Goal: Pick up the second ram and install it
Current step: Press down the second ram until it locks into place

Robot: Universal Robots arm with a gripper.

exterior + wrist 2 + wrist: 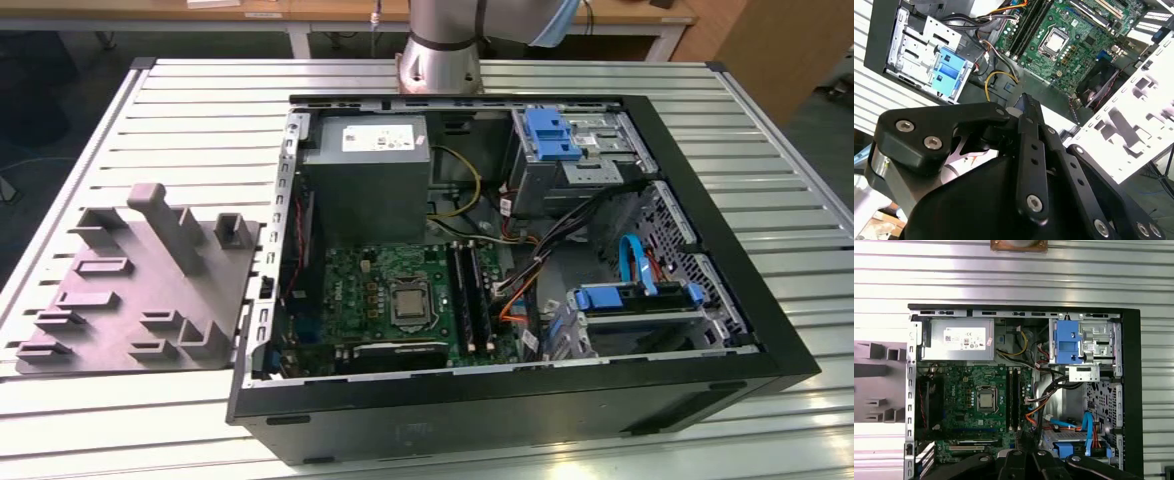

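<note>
Starting at the exterior view's left, a grey moulded tray (134, 290) with upright posts is seen lying on the slatted metal table (801, 150), just beside the open black computer case (534, 410). Inside the case a green motherboard (360, 290) is laid flat, with the square processor (404, 305) near its middle. Just to the exterior view's right of the processor two long dark sticks are seated side by side in the memory sockets – the second ram (475, 285) appears to be one of them, though which one cannot be told. Farther right, a blue drive bracket (547, 135) is mounted in the metal cage. The gripper (1024, 102) is held high above the case – its black fingers (1026, 457) are drawn together.
</note>
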